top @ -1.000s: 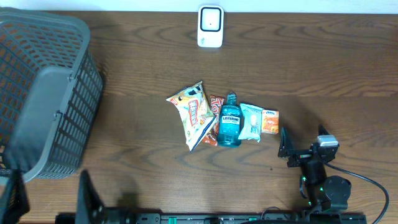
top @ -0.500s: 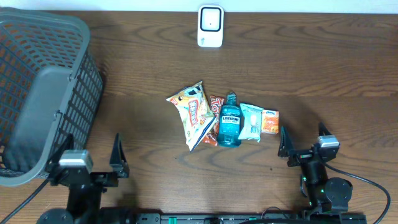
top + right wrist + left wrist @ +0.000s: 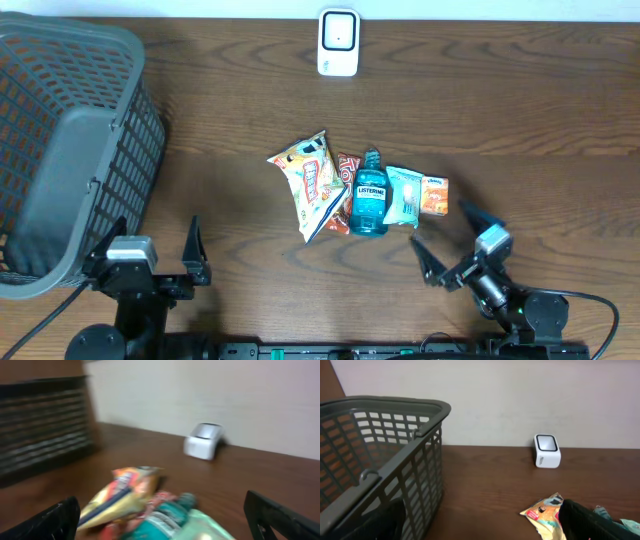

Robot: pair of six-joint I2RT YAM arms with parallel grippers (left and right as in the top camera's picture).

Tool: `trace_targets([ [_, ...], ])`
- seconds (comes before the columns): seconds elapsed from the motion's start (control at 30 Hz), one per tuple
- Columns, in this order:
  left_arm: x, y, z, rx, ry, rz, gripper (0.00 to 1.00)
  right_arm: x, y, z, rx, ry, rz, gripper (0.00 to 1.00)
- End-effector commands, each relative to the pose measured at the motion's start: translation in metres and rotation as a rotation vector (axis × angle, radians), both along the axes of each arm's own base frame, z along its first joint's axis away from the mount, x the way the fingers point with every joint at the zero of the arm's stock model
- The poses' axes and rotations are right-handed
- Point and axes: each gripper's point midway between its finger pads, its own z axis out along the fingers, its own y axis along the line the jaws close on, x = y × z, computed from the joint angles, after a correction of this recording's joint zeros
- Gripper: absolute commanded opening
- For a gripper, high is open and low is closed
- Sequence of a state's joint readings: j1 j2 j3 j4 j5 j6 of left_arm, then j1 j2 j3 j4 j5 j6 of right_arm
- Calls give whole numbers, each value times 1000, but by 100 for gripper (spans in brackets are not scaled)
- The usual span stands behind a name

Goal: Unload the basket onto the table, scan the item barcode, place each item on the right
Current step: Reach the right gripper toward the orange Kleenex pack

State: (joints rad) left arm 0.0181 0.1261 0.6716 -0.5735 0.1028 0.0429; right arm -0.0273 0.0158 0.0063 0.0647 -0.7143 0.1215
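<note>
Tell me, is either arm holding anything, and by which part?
Nothing is held: the left fingers and right fingers are spread open, short of the groceries.

1. This looks like a mock shop checkout: a grey shopping basket (image 3: 140,150) stands at the left of the wooden table (image 3: 520,110).
2. A white scanner (image 3: 338,42) stands at the far edge.
3. Snack packets (image 3: 310,180) and a mouthwash bottle (image 3: 370,205) lie in the middle.
</note>
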Motion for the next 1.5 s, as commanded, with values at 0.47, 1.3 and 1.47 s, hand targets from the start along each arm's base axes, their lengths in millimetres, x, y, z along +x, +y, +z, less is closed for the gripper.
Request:
trace_targets([
  [0.47, -24, -1, 19, 17, -126, -5, 98, -28, 30, 75, -43, -45, 245, 99],
  [1.3, -24, -2, 19, 17, -126, -8, 98, 75, -27, 112, -264, 645, -106, 99],
  [1.47, -24, -2, 19, 17, -126, -8, 98, 91, -55, 73, -407, 751, -227, 99],
])
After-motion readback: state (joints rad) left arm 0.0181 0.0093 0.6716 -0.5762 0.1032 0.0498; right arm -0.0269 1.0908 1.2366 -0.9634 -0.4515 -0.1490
